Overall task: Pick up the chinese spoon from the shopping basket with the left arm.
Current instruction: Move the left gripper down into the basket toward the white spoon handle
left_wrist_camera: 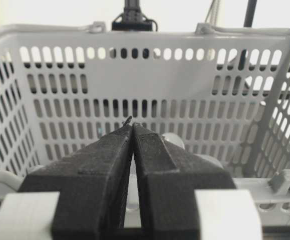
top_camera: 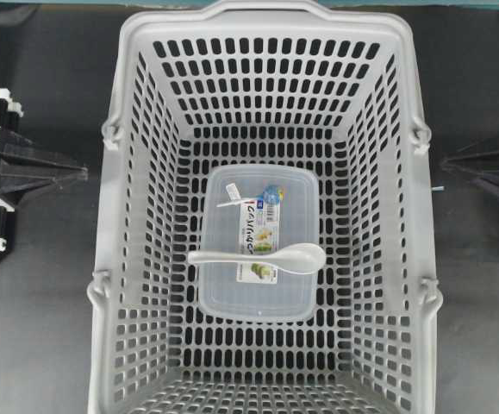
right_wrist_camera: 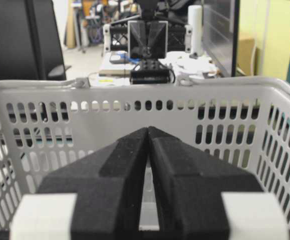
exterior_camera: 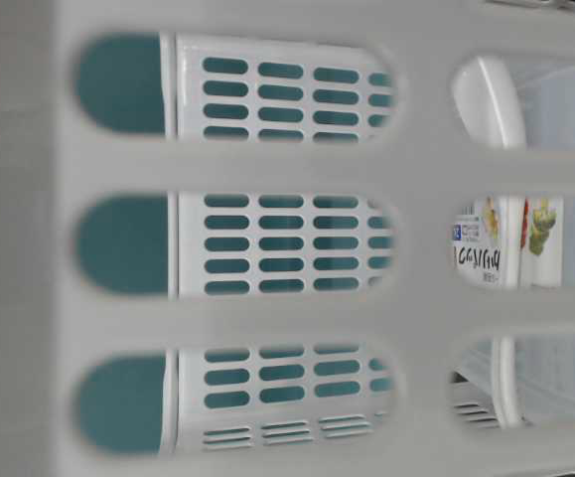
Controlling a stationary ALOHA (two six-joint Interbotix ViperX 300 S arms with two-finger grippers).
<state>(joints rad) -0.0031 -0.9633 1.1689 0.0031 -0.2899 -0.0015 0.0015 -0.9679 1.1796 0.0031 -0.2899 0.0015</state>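
1. At centre of the shopping basket (top_camera: 137,216) floor, overhead view: the chinese spoon (top_camera: 266,255) lies across the lid of a clear lidded container (top_camera: 258,302), handle toward 9 o'clock, bowl toward 3 o'clock, resting on the printed label (top_camera: 259,237)
2. Left gripper (left_wrist_camera: 132,126): parked outside the basket at 9 o'clock of the overhead view, well apart from the spoon; fingers pressed tip to tip, nothing between them
3. Right gripper (right_wrist_camera: 148,131): parked outside at 3 o'clock, likewise clenched and empty
4. Step in hand, judged: none begun; the approach has not started and the spoon is untouched
5. Table-level view looks through a basket wall slot; the container label and parts of the white spoon show, but spoon contact with the lid cannot be confirmed from there
6. Next move, judged: the left arm must rise over the near wall, part its fingers, then descend toward the handle end at 9 o'clock
7. Risk, judged: the spoon is glossy and sits on a smooth lid, so a shallow pinch may skid it; fingers should straddle the thin handle across its width
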